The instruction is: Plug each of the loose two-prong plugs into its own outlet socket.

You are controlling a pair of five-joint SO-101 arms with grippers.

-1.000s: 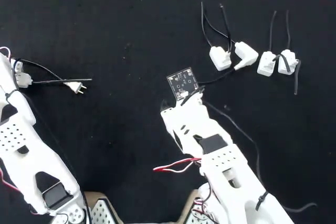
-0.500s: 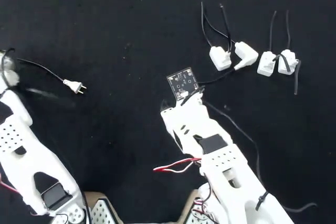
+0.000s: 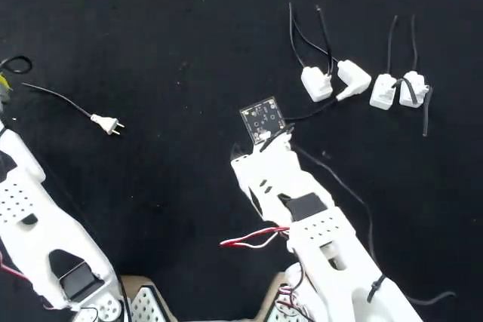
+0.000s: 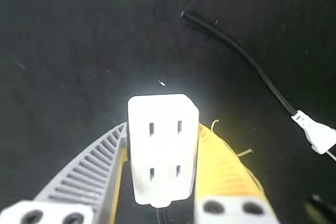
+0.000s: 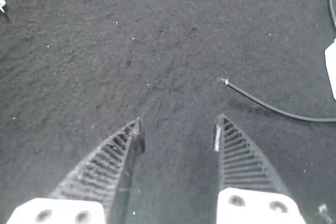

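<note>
Clamped on a white outlet socket (image 4: 163, 153) in the left gripper (image 4: 163, 128), grey finger on one side and yellow on the other, slots facing the wrist camera. Lifted up from the mat over the last second, socket carried along, farther from the loose two-prong plug (image 3: 106, 122) than a second ago. Left that plug lying flat on the black mat (image 3: 166, 50), thin cord (image 3: 56, 96) trailing back toward the arm, prongs turned away from the socket and well apart from it, so nothing mated yet. Likely a pickup just made, the socket being lifted to carry it off. Spread apart and empty over bare mat at the right gripper (image 5: 178, 129), unmoved beside a small black board (image 3: 263, 120). Beyond, four white blocks (image 3: 383, 90) with cords, untouched.
</note>
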